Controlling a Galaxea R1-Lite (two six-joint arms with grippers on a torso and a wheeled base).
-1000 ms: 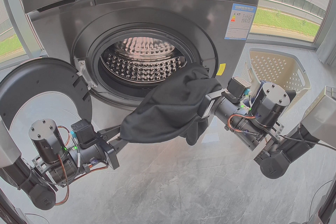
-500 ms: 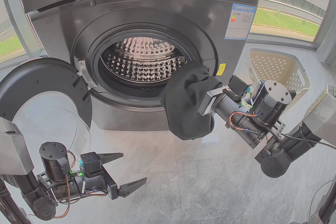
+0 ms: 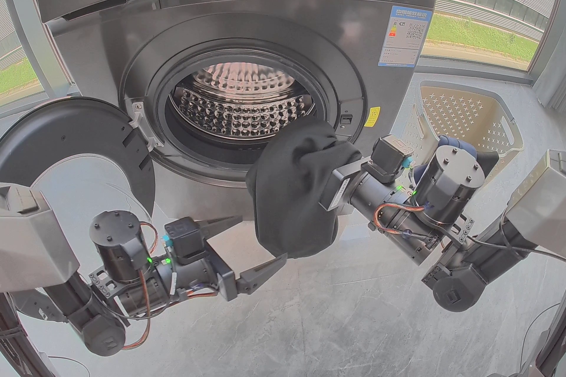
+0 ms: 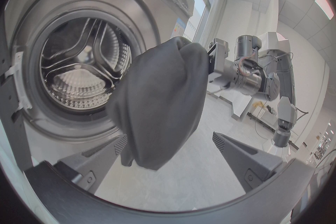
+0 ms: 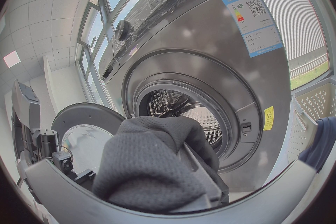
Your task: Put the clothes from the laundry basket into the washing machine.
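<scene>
My right claw [image 3: 328, 187] is clamped on the black garment [image 3: 295, 189] at the drum's [image 3: 242, 101] 4 o'clock, so I can push it in. My left claw [image 3: 257, 240], spread apart, sits below to help.

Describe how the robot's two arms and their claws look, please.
Both the left arm and the right arm are dark grey and black, with round motor housings, light grey boxy upper links, green lights, and orange and black cables looping at the wrists. The left claw has two dark, pointed, wedge-shaped fingers with ridged inner pads.
</scene>
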